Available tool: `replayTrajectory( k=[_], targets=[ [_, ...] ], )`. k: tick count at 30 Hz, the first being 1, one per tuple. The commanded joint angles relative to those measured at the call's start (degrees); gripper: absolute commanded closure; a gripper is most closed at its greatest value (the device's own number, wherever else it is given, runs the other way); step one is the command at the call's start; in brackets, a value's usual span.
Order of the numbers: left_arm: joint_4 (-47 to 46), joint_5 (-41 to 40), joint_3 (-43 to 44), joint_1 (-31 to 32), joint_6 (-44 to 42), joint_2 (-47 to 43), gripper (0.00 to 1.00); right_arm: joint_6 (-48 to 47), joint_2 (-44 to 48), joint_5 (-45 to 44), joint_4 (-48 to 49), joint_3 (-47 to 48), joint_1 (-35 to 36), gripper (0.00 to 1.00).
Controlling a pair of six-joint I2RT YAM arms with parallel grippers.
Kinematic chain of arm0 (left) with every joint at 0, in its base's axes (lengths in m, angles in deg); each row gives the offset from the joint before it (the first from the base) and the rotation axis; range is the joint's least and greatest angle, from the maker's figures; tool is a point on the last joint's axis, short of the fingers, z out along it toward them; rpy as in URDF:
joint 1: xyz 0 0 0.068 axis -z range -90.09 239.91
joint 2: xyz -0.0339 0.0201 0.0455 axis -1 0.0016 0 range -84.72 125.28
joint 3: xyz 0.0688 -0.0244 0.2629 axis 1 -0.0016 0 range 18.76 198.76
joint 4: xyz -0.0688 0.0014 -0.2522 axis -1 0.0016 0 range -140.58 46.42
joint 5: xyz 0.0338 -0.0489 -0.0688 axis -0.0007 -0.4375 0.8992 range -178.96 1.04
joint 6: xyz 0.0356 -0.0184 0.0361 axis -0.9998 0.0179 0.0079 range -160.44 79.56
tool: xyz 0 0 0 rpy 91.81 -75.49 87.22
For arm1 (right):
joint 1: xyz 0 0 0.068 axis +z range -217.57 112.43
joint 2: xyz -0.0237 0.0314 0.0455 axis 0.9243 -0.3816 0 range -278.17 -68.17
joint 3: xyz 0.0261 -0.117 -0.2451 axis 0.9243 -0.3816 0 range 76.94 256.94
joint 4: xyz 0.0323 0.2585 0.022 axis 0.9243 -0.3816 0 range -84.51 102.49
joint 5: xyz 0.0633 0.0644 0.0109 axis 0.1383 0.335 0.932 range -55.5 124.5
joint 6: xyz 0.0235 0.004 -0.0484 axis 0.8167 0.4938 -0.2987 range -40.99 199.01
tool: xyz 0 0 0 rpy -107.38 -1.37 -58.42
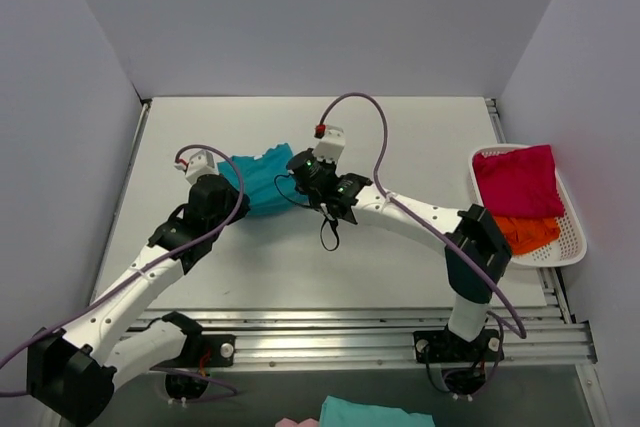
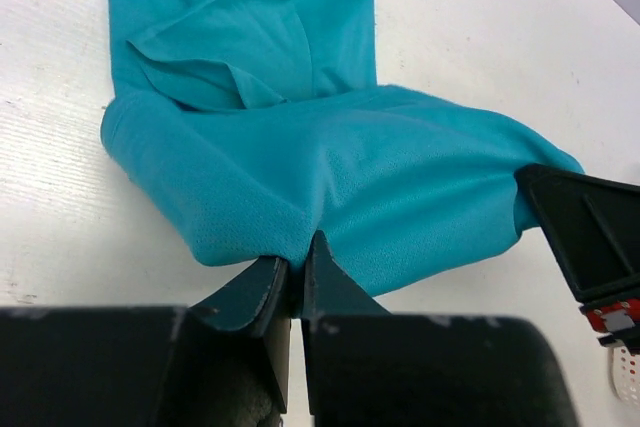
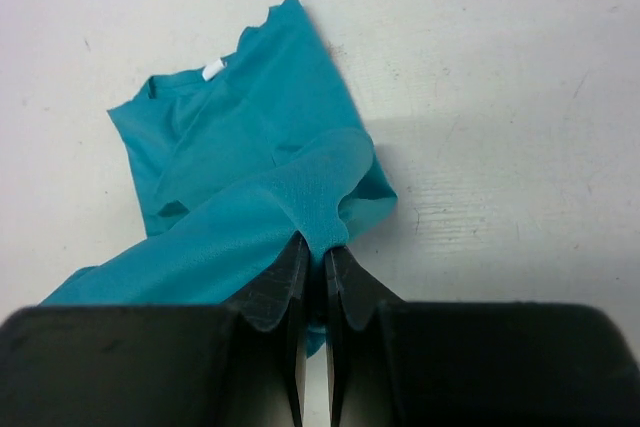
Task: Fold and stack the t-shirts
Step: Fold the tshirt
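The teal-blue t-shirt [image 1: 262,182] lies on the table at mid-left, partly folded over itself. My left gripper [image 1: 222,182] is shut on its near left edge [image 2: 290,237]. My right gripper [image 1: 300,179] is shut on its right edge [image 3: 318,217]; the shirt's collar label [image 3: 212,70] shows beyond. The right gripper's finger also shows at the right of the left wrist view [image 2: 585,237]. The crimson-pink t-shirt [image 1: 518,179] and the orange t-shirt [image 1: 528,233] lie in the basket at the right.
The white slatted basket [image 1: 575,237] stands at the table's right edge. A metal rail [image 1: 380,332] runs along the near edge. Another teal cloth [image 1: 375,413] and a bit of pink cloth [image 1: 290,422] lie below the table's front.
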Motion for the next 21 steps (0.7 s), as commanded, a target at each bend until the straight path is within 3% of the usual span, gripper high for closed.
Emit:
replayTrajectory(
  k=[1, 12, 21],
  targets=[
    [-2.0, 3.0, 3.8, -2.6, -1.6, 1.5, 0.89, -3.6, -3.4, 2.0, -1.2, 4.4, -1.7, 1.0],
    [-7.1, 10.3, 6.3, -11.4, -1.7, 8.5, 0.85, -7.2, -11.6, 7.0, -2.3, 16.3, -5.6, 1.0],
    [-13.5, 18.0, 11.0, -19.1, -2.7, 21.2, 0.85, -8.7, -17.3, 11.0, -2.2, 24.7, -9.2, 1.0]
  ],
)
